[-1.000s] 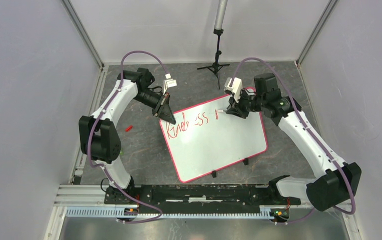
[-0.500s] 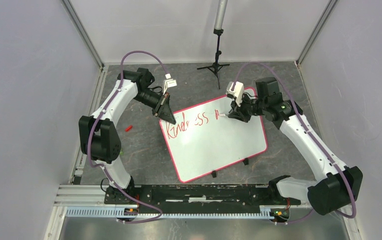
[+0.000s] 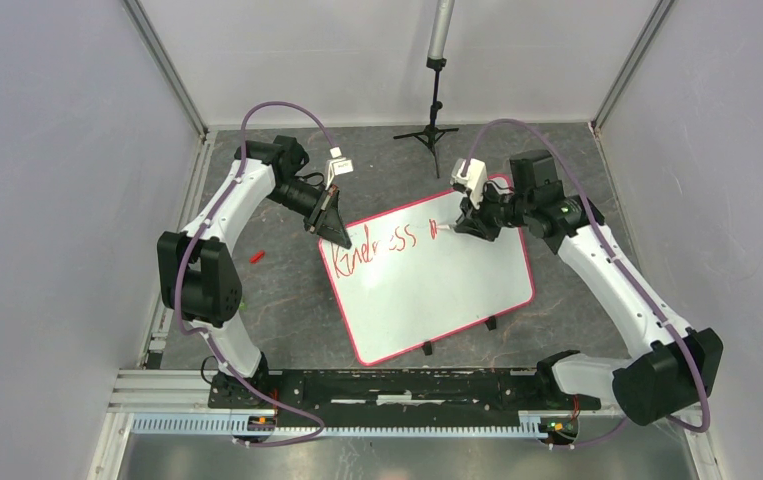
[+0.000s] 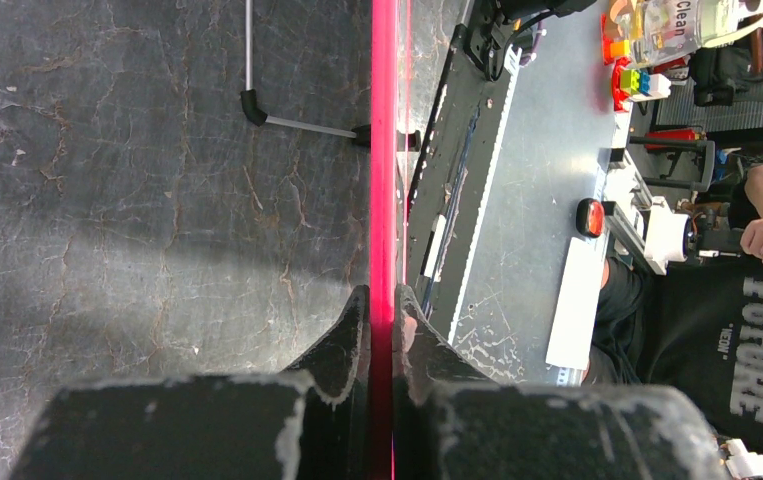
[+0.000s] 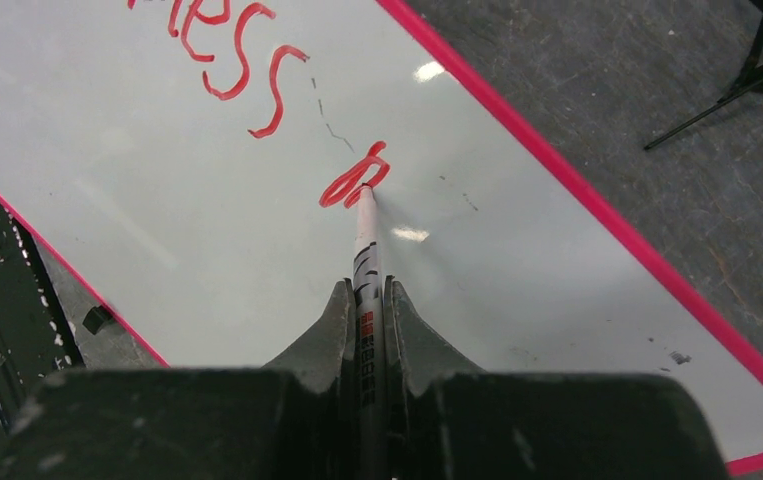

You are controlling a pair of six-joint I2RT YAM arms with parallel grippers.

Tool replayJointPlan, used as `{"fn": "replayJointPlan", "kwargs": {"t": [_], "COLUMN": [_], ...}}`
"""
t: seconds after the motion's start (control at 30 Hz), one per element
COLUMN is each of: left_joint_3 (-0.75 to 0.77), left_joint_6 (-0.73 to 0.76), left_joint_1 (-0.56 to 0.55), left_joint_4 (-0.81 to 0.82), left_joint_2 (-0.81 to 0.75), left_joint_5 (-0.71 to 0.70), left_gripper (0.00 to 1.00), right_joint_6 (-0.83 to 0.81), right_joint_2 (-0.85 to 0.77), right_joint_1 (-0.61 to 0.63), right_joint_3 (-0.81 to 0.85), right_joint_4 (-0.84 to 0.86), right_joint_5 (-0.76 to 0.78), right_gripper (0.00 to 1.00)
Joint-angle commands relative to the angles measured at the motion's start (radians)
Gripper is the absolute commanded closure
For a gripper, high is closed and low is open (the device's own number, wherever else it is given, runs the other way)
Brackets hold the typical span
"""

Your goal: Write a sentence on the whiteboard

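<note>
Writing is under way. A large, flat, white rectangular whiteboard (image 3: 437, 290) with a thin red-pink rim stands propped up at a slant on the dark tabletop (image 3: 277, 300). It sits about midway between the left and right edges and nearer the near edge than the far one. The thin red handwritten sentence (image 3: 372, 250) runs along the board's far side. "Kindness" is legible, followed by one small looped stroke that begins a new word.

Left pincer (image 4: 382, 295): clamped on the board at the corner facing the tabletop's far-left corner, with the rim passing between its jaws.

Right pincer (image 5: 365, 290): clamped on a slim white marker pen with black print (image 5: 365, 240). The pen's tip touches the board at the looped stroke.

Recommended practice for the current step, judged from the scene:

1. Hold the left clamp firm so the board cannot slide under the pen's drag.
2. Apply light, even tip pressure, since a heavy push would likely skew the board or blot the line.
3. Lift the tip clear between words. Faint broken marks lie between the last "s" and the loop.
4. Match the letter height of "Kindness". Less than half the board's width remains toward the right edge, so compact letters or a second line may be required.
</note>
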Motion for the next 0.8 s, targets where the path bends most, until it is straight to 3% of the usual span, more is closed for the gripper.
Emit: {"fn": "replayJointPlan", "kwargs": {"t": [0.0,0.43,0.77], "left_joint_3": [-0.016,-0.016,-0.021], "left_joint_6": [-0.016,-0.021,-0.028], "left_joint_1": [-0.02,-0.02,-0.02], "left_joint_4": [0.043,0.046,0.055], "left_joint_2": [-0.01,-0.008,-0.013], "left_joint_5": [-0.101,-0.105,-0.106], "left_gripper": [0.98,0.98,0.98], "right_joint_6": [0.008,-0.026,-0.064], "right_joint_2": [0.022,0.001,-0.021], "right_joint_1": [-0.007,-0.018,-0.021], "right_joint_3": [0.067,0.045,-0.006], "right_joint_4": [0.059,0.036,-0.018], "right_joint_5": [0.053,0.113,0.064], "right_gripper": [1.0,1.0,1.0]}}
